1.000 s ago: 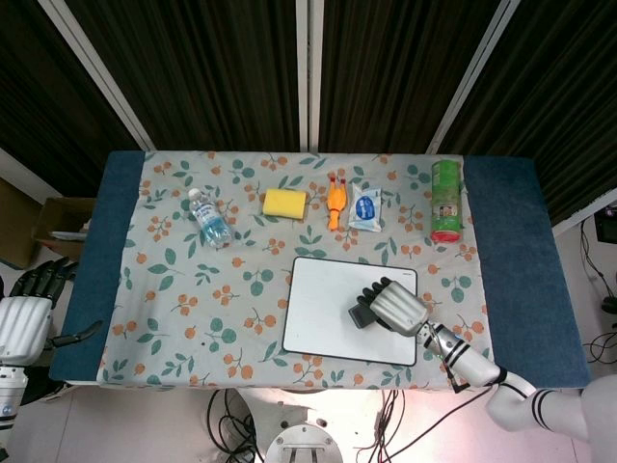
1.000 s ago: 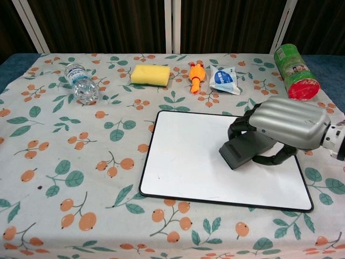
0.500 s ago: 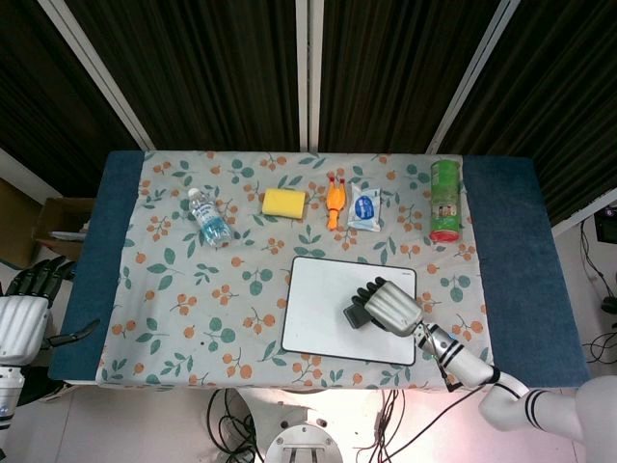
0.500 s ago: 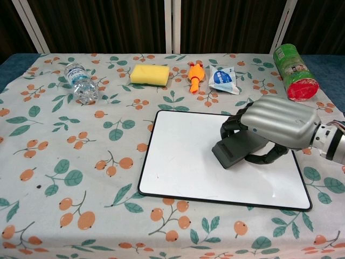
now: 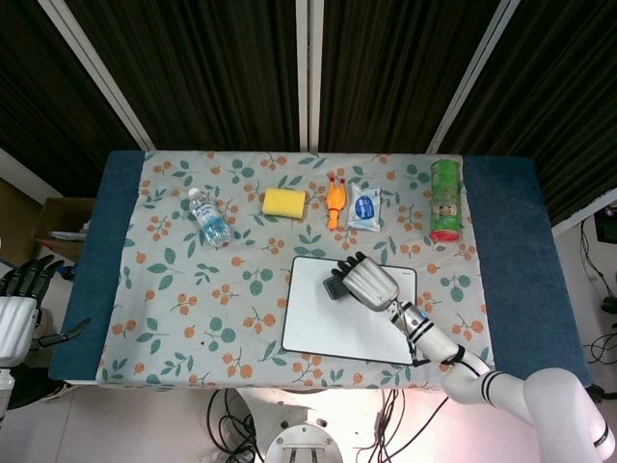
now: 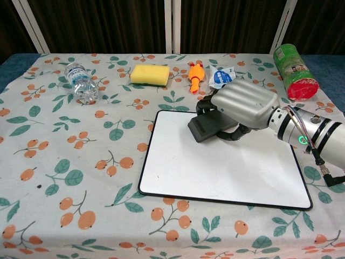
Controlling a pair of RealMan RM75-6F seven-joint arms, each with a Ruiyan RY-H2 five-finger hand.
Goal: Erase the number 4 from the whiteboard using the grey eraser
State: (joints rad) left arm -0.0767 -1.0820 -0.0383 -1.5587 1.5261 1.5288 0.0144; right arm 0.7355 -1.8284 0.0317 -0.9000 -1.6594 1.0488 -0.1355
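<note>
Floral tablecloth over a blue table, dark curtains behind. So the whiteboard sits right of centre at the near edge, and the right hand is over its far part, fingers curled down around the grey eraser, which it's gripping. Eraser's long axis runs roughly left-right, a bit slanted, and its face looks flat on the board or just off it, can't quite tell. Honestly I can't spot any 4 on the board in either view. The surface looks plain white, so my guess is the wiping is basically done or the mark is hidden under the hand. If anything's left, it'd be under or right beside the eraser, so the next stroke would stay on the far half.

Left hand is way off past the left edge of the table, fingers loosely spread, holding nothing. Right hand is obviously the one for the job.
</note>
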